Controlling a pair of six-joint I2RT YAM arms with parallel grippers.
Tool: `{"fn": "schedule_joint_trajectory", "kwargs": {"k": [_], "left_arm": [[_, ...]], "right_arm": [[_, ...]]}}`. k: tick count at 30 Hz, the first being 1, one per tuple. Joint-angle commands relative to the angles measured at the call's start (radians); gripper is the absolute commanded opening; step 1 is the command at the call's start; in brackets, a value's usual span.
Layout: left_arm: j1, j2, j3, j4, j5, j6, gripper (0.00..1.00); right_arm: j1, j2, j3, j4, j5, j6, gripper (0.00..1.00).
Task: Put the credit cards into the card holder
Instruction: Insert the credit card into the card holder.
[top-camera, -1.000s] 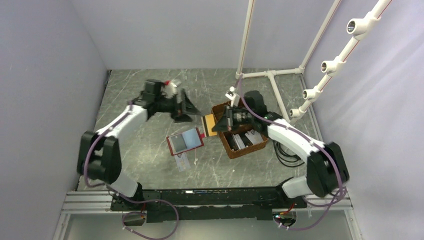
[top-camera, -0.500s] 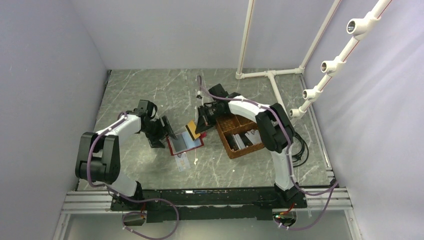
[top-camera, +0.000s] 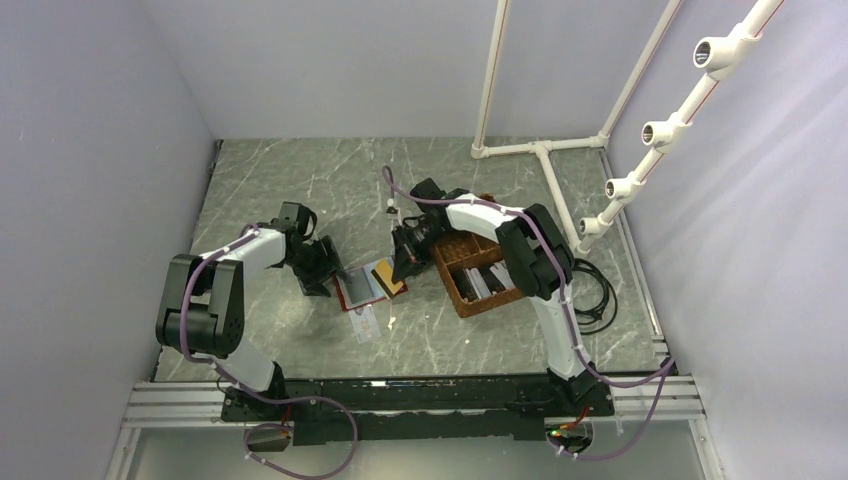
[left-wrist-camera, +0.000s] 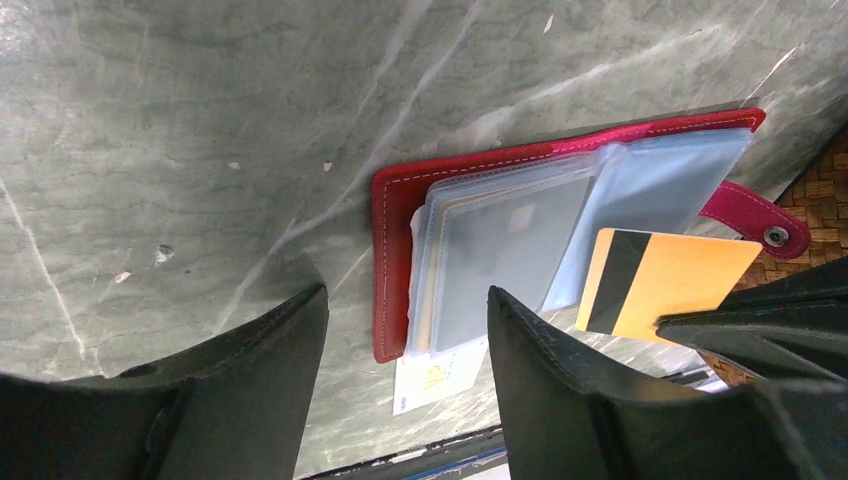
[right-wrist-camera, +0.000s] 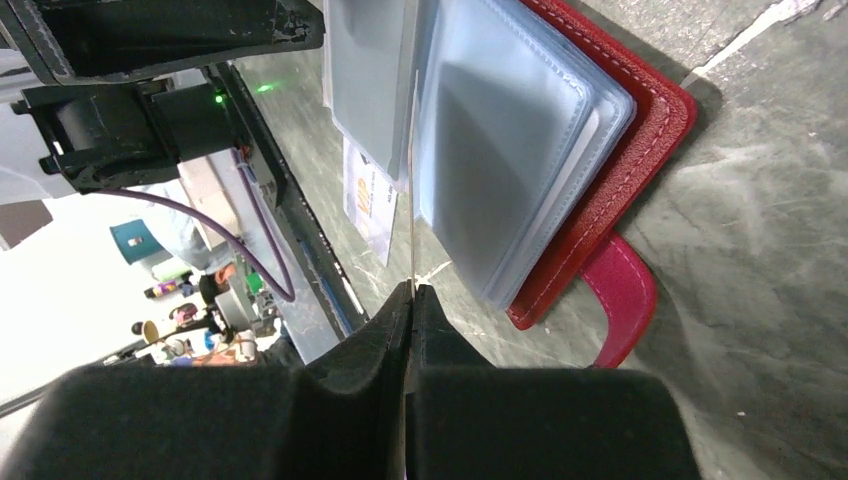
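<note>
Fingers of the right gripper (right-wrist-camera: 412, 296) pinch a thin orange card (left-wrist-camera: 680, 282); left gripper (left-wrist-camera: 405, 300) hangs spread at the stitched red card holder (left-wrist-camera: 386, 258).

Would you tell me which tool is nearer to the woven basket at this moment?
Right. The right tool, shut on the orange card, sits just off the woven basket's left side; the left tool is at the red card holder's left edge.
</note>
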Motion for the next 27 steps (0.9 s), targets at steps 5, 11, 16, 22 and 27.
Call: {"fn": "schedule_joint_trajectory", "kwargs": {"k": [5,11,16,22,27], "left_arm": [[-0.005,0.027,-0.035,0.050,-0.044,0.002,0.65],[-0.005,0.033,-0.039,0.057,-0.030,0.001,0.66],[-0.005,0.037,-0.042,0.065,-0.022,0.001,0.65],[-0.006,0.036,-0.045,0.072,-0.009,-0.002,0.62],[-0.009,0.041,-0.055,0.081,0.005,-0.006,0.55]], "right_arm": [[0.022,0.027,0.047,-0.012,-0.059,-0.045,0.00],[0.035,0.029,0.042,0.003,-0.062,-0.043,0.00],[0.037,0.032,0.039,0.004,-0.058,-0.046,0.00],[0.037,0.053,0.047,0.007,-0.071,-0.040,0.00],[0.038,0.091,0.073,0.039,-0.066,-0.014,0.00]]}}
